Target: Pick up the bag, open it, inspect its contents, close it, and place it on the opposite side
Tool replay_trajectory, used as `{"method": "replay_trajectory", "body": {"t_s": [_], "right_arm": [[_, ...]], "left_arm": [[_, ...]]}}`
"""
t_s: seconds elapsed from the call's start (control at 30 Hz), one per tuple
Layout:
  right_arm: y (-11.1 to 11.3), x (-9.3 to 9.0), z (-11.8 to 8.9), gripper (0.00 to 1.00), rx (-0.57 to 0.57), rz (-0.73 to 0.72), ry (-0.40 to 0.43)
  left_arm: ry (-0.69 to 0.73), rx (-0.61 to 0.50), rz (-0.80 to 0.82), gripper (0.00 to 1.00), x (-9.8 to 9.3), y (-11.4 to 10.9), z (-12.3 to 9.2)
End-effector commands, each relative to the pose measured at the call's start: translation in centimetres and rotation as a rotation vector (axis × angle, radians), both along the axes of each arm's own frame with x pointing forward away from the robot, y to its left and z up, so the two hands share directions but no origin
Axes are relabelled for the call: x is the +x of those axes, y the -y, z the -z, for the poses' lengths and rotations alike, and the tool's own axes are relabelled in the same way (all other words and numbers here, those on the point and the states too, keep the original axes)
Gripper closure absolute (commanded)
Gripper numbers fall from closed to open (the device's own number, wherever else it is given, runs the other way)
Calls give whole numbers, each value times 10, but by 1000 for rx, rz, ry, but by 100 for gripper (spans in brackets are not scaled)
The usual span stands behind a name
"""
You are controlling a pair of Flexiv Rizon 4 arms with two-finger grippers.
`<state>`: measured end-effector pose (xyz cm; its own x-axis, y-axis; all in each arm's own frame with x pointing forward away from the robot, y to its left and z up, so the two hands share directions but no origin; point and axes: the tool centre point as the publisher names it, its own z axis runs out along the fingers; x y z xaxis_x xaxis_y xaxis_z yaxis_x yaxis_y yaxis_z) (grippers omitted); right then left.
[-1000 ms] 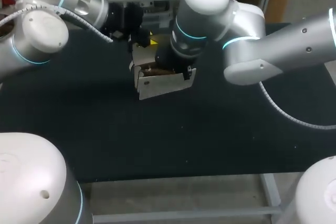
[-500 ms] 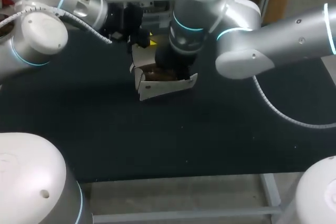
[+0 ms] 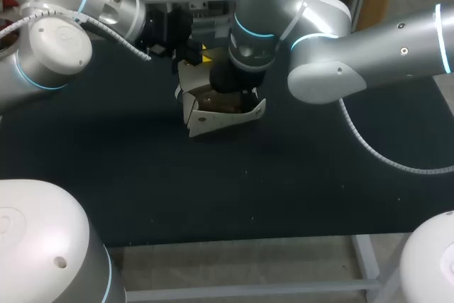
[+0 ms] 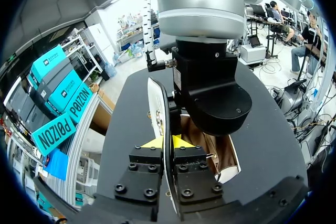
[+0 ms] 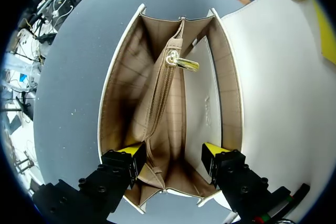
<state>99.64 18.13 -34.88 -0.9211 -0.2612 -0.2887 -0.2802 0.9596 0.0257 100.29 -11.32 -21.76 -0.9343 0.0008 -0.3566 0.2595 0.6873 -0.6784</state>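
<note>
Toward the middle of the worktop's (image 3: 213,189) far edge, holding a white bag (image 3: 213,115) from two sides, with the bag standing upright on the black surface, mouth open. Clamping the left fingers (image 4: 181,142) together on the raised flap (image 4: 157,103), one yellow tip showing on either side of the thin white panel. Reaching down into the mouth from above with the right fingers (image 5: 131,153), holding them apart, one tip sitting in each tan-lined compartment either side of the zipped middle divider (image 5: 157,103). Showing a gold zip pull (image 5: 181,63) at the divider's far end and a flat white panel lying in the compartment nearest the flap. Crossing over the bag with the right arm (image 3: 355,54) from the worktop's right edge.
</note>
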Motion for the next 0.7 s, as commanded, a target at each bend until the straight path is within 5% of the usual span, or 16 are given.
{"method": "replay_trajectory", "body": {"t_s": [0.03, 0.7], "right_arm": [[0, 3, 9, 0, -9, -1, -7], [0, 4, 4, 0, -9, -3, 5]], "left_arm": [[1, -1, 6, 100, -2, -1, -1], [3, 3, 10, 100, -3, 0, -2]]}}
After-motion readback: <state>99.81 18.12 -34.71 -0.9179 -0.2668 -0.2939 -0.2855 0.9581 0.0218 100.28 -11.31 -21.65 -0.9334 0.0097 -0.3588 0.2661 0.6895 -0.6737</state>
